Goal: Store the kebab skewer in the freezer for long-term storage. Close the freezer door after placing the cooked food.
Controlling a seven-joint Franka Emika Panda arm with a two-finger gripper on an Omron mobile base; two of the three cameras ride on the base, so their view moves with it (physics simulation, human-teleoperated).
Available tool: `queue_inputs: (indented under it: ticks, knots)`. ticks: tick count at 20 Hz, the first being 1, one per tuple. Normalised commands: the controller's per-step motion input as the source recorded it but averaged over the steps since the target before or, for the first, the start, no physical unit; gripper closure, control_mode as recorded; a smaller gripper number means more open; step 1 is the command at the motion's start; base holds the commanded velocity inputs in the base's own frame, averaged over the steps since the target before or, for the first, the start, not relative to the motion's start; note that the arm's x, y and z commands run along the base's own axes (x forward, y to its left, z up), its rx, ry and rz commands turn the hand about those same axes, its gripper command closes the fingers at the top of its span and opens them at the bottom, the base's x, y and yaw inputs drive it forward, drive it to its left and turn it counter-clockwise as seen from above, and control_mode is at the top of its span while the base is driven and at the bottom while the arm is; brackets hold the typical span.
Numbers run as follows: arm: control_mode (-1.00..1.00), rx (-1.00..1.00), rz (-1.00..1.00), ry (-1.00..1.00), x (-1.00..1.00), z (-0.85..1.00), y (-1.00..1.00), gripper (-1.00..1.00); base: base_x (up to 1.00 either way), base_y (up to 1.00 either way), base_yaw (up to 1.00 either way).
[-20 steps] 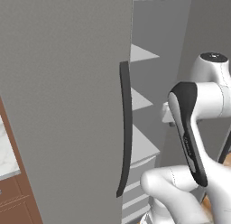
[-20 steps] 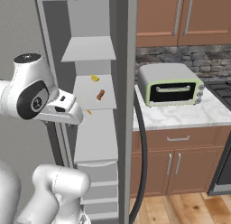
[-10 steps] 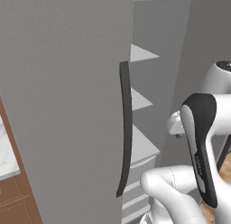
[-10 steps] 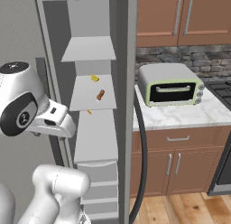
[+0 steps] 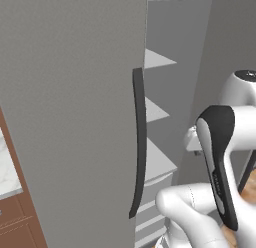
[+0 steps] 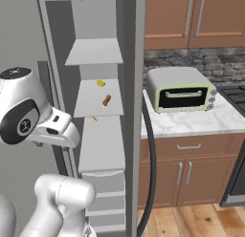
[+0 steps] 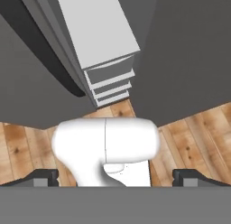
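Right base view: reddish-brown kebab skewer [image 6: 106, 100] already lies on a grey inner shelf [image 6: 98, 107] of the tall grey freezer [image 6: 91, 64]. My gripper [image 7: 115, 177] has jaws spread wide, empty. Door [image 5: 70, 112] left to close; I judge swing room tight beside the arm.
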Motion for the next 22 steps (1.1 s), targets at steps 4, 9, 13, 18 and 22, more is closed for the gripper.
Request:
queue_inputs:
  ticks: [4,9,13,18,22]
  knots:
    - [-1.0,0.0,0.0,0.03,0.0,-0.22,0.01,-1.0,0.0,0.0,0.0]
    - [-1.0,0.0,0.0,0.03,0.0,-0.35,0.0,-1.0,0.0,0.0,0.0]
    - [-1.0,0.0,0.0,0.02,0.0,-0.34,0.0,-1.0,0.0,0.0,0.0]
    - [-1.0,0.0,0.0,0.02,0.0,-0.08,0.0,-1.0,0.0,0.0,0.0]
    - [-1.0,0.0,0.0,0.0,0.0,0.0,0.0,-1.0,0.0,0.0,0.0]
